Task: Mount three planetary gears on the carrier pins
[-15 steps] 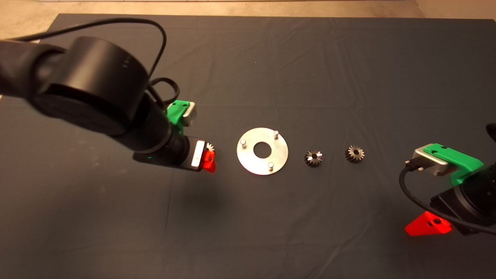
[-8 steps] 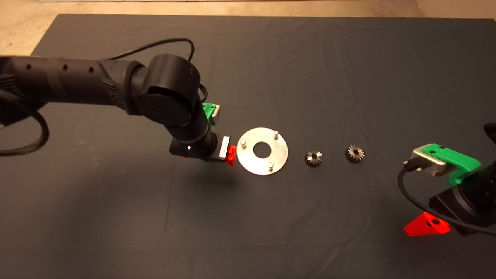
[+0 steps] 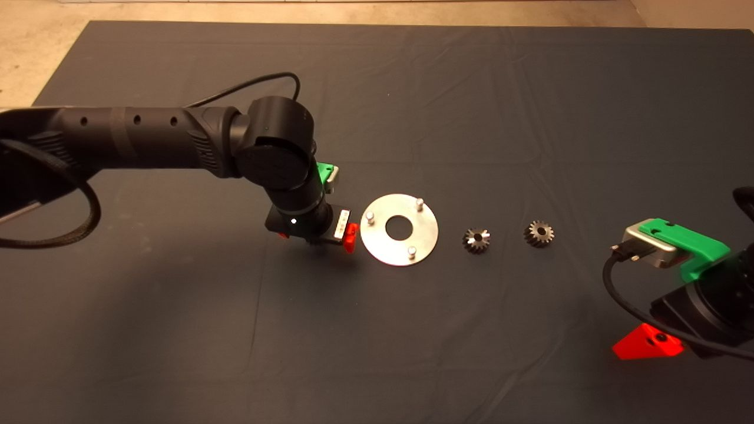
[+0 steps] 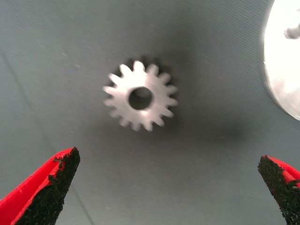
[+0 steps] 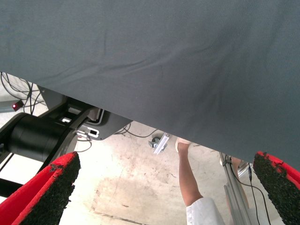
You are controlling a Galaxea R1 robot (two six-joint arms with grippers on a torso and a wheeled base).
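The shiny disc (image 3: 383, 242) lies mid-mat, and its three carrier pins (image 3: 370, 218) stand bare. One planetary gear (image 4: 157, 93) lies flat on the mat just left of the disc (image 4: 286, 61). My left gripper (image 3: 316, 235) points straight down over that gear and hides it in the head view. In the left wrist view the left gripper (image 4: 168, 161) is open, its pads wide on either side of the gear and not touching it. Two more gears (image 3: 476, 240) (image 3: 539, 233) lie right of the disc. My right gripper (image 3: 648, 344) waits open at the lower right edge.
The dark mat (image 3: 412, 88) covers the table, with beige floor (image 3: 35, 47) beyond its far-left corner. Past the mat edge, the right wrist view shows a person's leg (image 5: 190, 180), cables and a black machine base (image 5: 37, 136) on the floor.
My left arm has swung right and dropped low over the gear beside the disc. The right arm has barely shifted, and the gears and disc lie where they were.
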